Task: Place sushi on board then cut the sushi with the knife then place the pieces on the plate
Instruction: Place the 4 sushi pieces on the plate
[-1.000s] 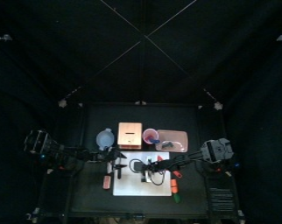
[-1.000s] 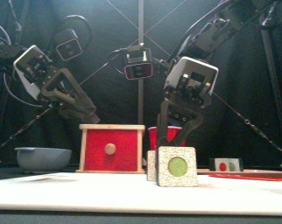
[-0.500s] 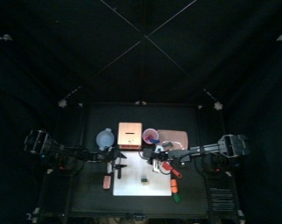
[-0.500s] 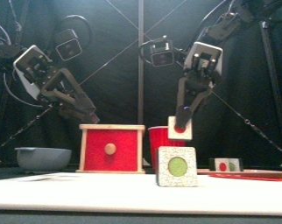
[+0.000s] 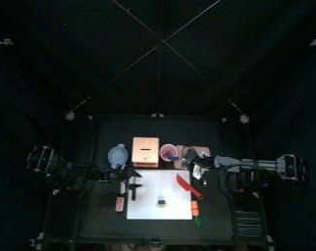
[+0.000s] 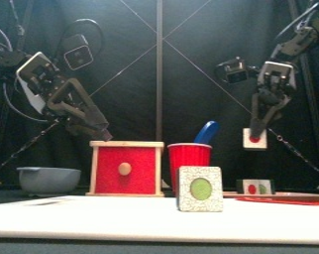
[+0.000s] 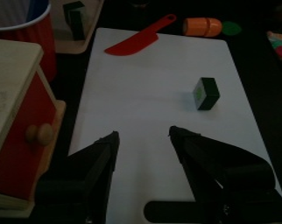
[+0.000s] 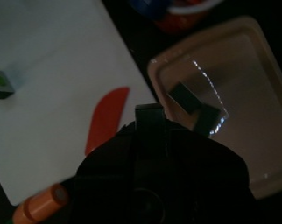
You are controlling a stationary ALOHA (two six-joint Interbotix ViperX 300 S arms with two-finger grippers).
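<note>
One dark green sushi piece (image 5: 162, 200) stands on the white board (image 5: 145, 208); the front view shows its green-centred face (image 6: 198, 189). My right gripper (image 6: 259, 136) hangs over the pink tray (image 5: 199, 148), shut on another sushi piece (image 6: 257, 139). Two further pieces lie on the tray (image 8: 231, 79). The red knife (image 5: 184, 183) lies on the board's right part. My left gripper (image 7: 144, 144) hovers open over the board's left end, with nothing between its fingers.
Along the back stand the blue-grey bowl (image 5: 118, 154), the wooden box (image 5: 147, 150) and the red cup (image 6: 189, 159) with the blue knife (image 6: 205, 132). An orange toy food (image 5: 196, 207) lies at the board's right edge.
My right gripper has lifted one sushi piece off the board and carried it up and right, over the tray. One piece stays on the board. The left arm has not moved.
</note>
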